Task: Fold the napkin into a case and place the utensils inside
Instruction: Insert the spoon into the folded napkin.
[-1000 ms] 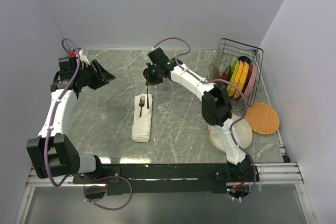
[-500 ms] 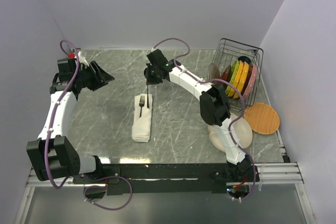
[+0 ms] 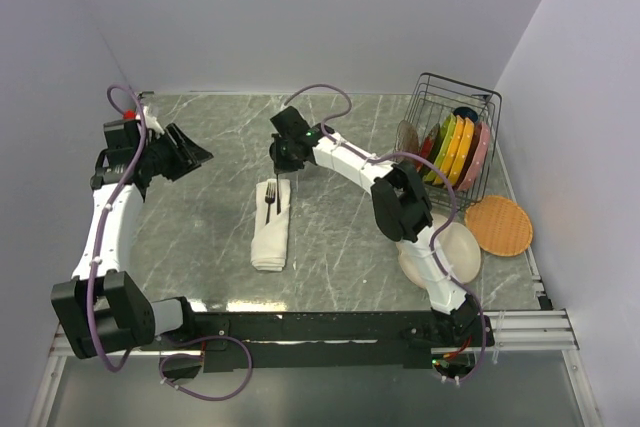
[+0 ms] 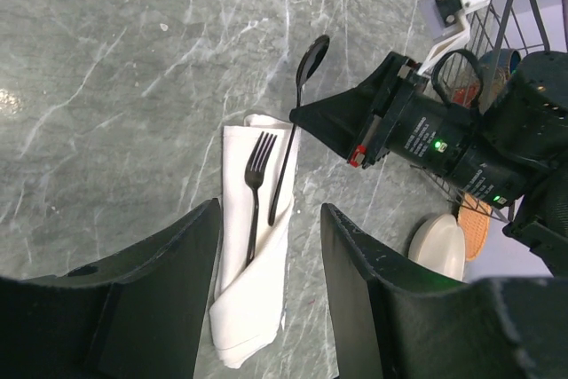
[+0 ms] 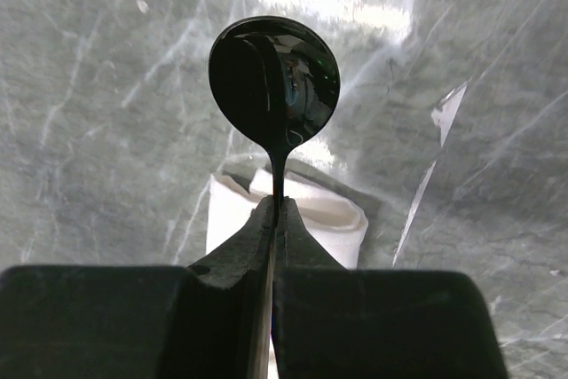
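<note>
Lying in case point(image 4: 253, 308), fork point(image 4: 255, 197) beside held spoon point(image 4: 290, 139); plate rack point(image 3: 460, 85) well right.

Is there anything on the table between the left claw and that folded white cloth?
No. The top view shows only bare marble table between the left gripper and the napkin.

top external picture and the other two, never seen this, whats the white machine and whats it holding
Two white robot arms are bolted at the near edge of a marble table. One picture looks down from above; the other two come from cameras on each wrist. On the table lies a folded napkin with a fork on it; a rack of plates stands at the right. The right tool pinches a dark spoon over the napkin. The left tool is open, holding nothing.
</note>
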